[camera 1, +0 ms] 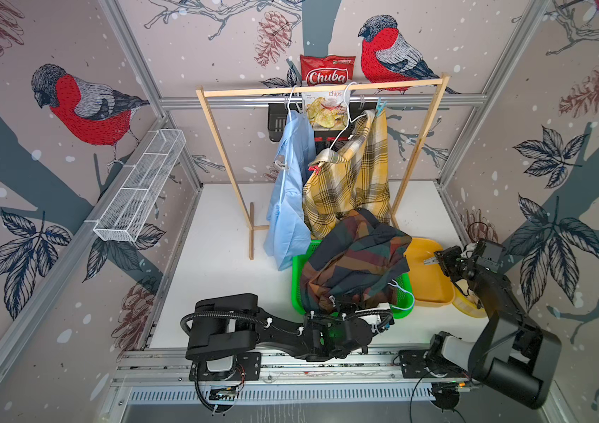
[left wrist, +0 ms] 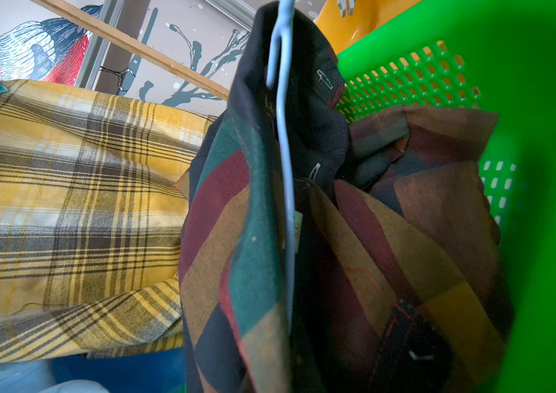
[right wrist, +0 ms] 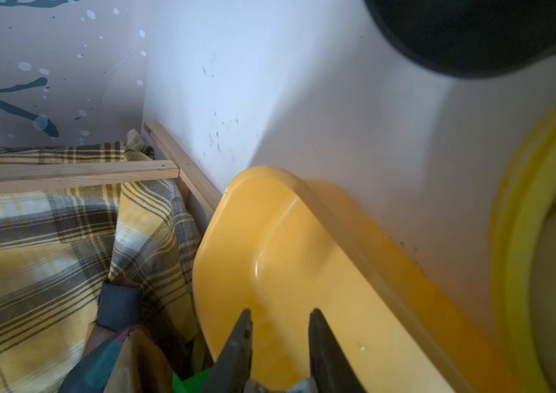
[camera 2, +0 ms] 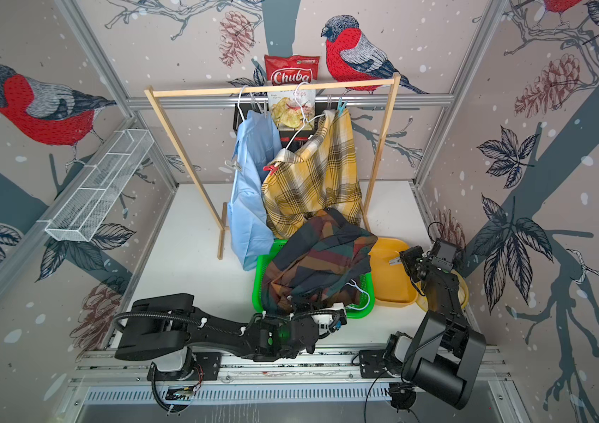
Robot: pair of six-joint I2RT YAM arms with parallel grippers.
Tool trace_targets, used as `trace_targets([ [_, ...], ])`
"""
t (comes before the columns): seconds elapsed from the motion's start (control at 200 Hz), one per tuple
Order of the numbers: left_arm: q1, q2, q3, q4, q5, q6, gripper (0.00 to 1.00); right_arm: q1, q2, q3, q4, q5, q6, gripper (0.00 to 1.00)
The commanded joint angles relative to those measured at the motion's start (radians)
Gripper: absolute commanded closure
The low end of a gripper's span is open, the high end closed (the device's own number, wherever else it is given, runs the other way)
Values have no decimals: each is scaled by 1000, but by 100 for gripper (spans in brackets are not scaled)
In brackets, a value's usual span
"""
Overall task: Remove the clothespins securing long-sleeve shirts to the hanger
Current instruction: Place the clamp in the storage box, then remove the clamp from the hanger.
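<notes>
Jaws of the right gripper (right wrist: 280, 311) stand parted over the orange tray (right wrist: 287, 255), nothing between the tips. Left gripper (camera 1: 340, 304) jaws closed tight at the green basket (camera 1: 296, 289), against the dark plaid shirt (camera 1: 356, 256) heaped there. Red clothespin (camera 1: 313, 169) and light blue clothespin (camera 1: 380, 106) grip the yellow plaid shirt (camera 1: 349, 190); a greyish clothespin (camera 1: 281, 163) grips the light blue shirt (camera 1: 287, 219). Both shirts hang from the wooden rail (camera 1: 254, 91).

A green basket (camera 1: 297, 285) sits just beside an orange tray (camera 1: 430, 282); a red chips bag (camera 1: 327, 71) is at the back.
</notes>
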Motion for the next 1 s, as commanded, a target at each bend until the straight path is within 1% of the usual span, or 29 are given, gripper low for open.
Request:
trace_targets([
  [0.0,-1,-13,12,-12,9,-37,100,12,32,10,66,24,-8,55],
  [0.035,-2,-17,14,-21,12,-45,100,15,33,11,69,22,-9,45],
  [0.08,-1,-20,16,-28,15,-52,100,21,30,14,68,25,-14,36],
  [0.14,-1,-23,20,-36,15,-64,100,33,16,23,51,33,-27,27],
  [0.19,1,-29,29,-61,26,-88,100,43,-5,34,23,42,-44,25],
  [0.285,18,-55,56,-143,74,-170,100,89,-97,35,0,56,-78,24],
  [0.385,60,-96,94,-249,157,-262,100,205,-203,51,-41,74,-143,25],
  [0.495,136,-158,135,-357,277,-374,100,368,-317,49,-74,155,-178,24],
  [0.63,236,-223,165,-437,433,-481,100,447,-427,35,-76,159,-193,26],
  [0.715,279,-242,174,-470,506,-528,100,475,-465,33,-74,152,-215,28],
  [0.841,325,-245,187,-516,592,-578,100,525,-501,24,-41,101,-240,30],
  [0.996,372,-250,196,-532,703,-635,100,666,-534,10,27,144,-249,31],
])
